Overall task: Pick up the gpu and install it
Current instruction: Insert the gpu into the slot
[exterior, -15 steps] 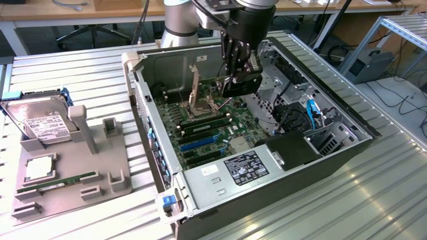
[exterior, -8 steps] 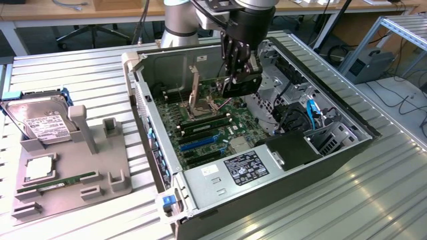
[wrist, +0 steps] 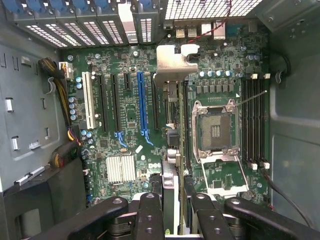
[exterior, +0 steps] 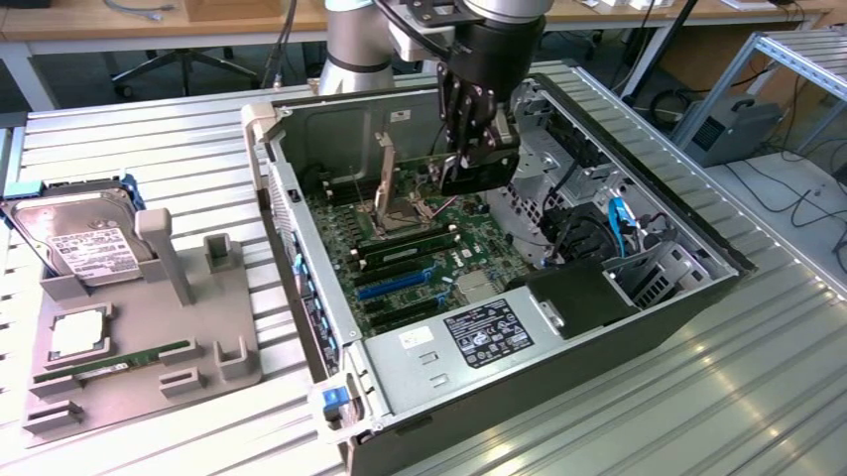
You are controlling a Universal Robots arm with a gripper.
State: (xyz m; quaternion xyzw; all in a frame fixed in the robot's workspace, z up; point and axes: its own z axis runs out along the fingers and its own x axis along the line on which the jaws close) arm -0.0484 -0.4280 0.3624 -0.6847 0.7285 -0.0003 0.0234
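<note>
Hand [exterior: 473,151] clamped on thin dark rectangular gpu card [exterior: 479,177] | you see its long axis parallel to long blue motherboard slot [wrist: 141,105], just beside it.

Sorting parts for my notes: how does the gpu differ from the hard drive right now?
The gpu is dark and thin; the hard drive is silver, thicker and white-labelled. The gpu hangs in the tool inside the open case; the hard drive rests tilted in the grey holder outside it. Both are rectangular.
</note>
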